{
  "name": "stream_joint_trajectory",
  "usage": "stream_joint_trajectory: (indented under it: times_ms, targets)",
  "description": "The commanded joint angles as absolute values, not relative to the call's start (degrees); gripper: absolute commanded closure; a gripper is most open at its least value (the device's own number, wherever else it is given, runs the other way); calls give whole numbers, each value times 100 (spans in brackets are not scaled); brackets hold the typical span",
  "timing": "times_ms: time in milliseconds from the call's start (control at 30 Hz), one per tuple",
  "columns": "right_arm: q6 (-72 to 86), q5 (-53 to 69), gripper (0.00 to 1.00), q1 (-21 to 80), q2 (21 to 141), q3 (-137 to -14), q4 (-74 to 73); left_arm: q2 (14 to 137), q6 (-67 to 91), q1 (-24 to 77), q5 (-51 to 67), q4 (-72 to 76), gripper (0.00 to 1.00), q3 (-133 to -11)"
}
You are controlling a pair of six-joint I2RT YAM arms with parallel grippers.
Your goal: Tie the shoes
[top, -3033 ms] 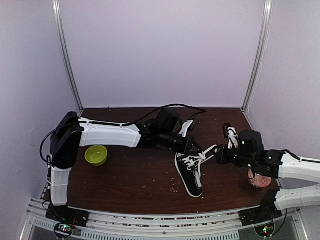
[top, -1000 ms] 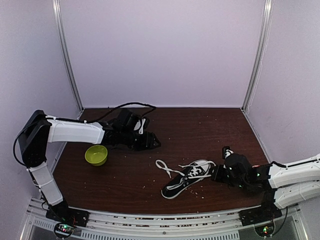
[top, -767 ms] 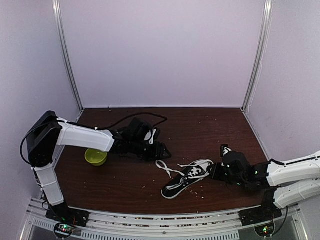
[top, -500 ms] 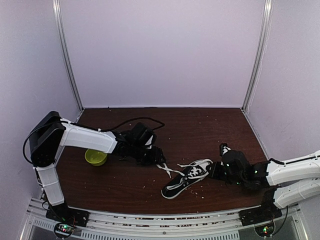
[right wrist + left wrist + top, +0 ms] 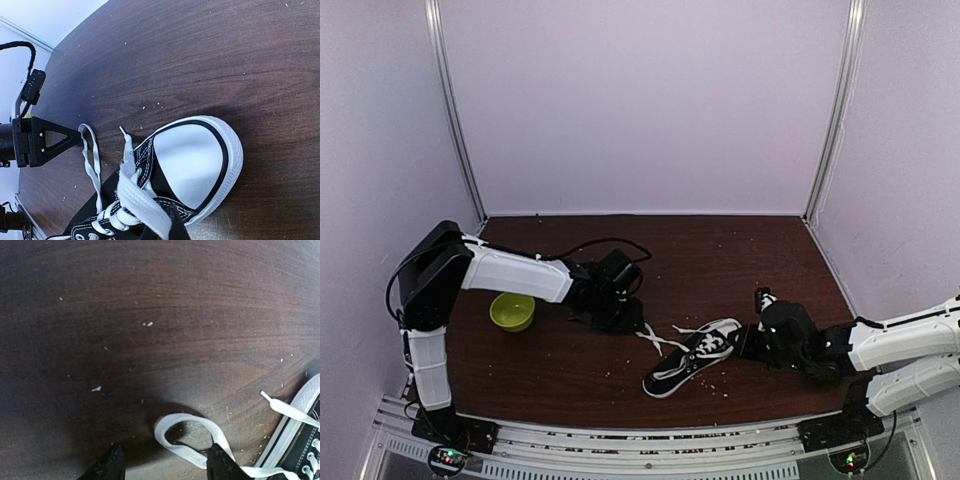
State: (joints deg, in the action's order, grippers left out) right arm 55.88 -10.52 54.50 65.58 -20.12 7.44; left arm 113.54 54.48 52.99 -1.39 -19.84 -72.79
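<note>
The shoe (image 5: pixel 692 360) lies on the dark wooden table (image 5: pixel 740 260), its white toe cap (image 5: pixel 192 160) pointing right toward my right gripper (image 5: pixel 748 345). That gripper (image 5: pixel 165 232) is shut on a wide white lace (image 5: pixel 137 197) by the toe. A loose loop of lace (image 5: pixel 655 340) trails left of the shoe. My left gripper (image 5: pixel 625 318) hangs low over it, open. In the left wrist view the loop (image 5: pixel 182 416) lies between the two black fingertips (image 5: pixel 112 465), against the right one. The right wrist view shows the left gripper (image 5: pixel 45 142) just beside the loop (image 5: pixel 89 170).
A green bowl (image 5: pixel 512 310) stands at the left, beside the left arm. A black cable (image 5: pixel 590 243) arches over that arm. Pale crumbs dot the table (image 5: pixel 150 323). Metal posts (image 5: pixel 455 120) and purple walls close in the back and sides.
Three seconds ago the shoe lay heel-near between both grippers; now it lies turned, toe right. Over the last second the left gripper moved in to the lace loop. The right gripper held still.
</note>
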Motion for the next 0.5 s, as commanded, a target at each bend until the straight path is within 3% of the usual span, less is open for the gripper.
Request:
stream_joint_trajectory:
  times_ms: [0, 333, 467]
  targets:
    - [5646, -1037, 100, 5436, 6550, -1925, 979, 11585, 5529, 5326, -125, -2161, 43, -7506]
    - [5668, -1074, 100, 5438, 6402, -1799, 1007, 12038, 5546, 5306, 242, -2206, 60, -7847]
    - [5651, -1057, 100, 5437, 6262, -1765, 944, 12166, 5655, 5186, 606, -1929, 83, -7704]
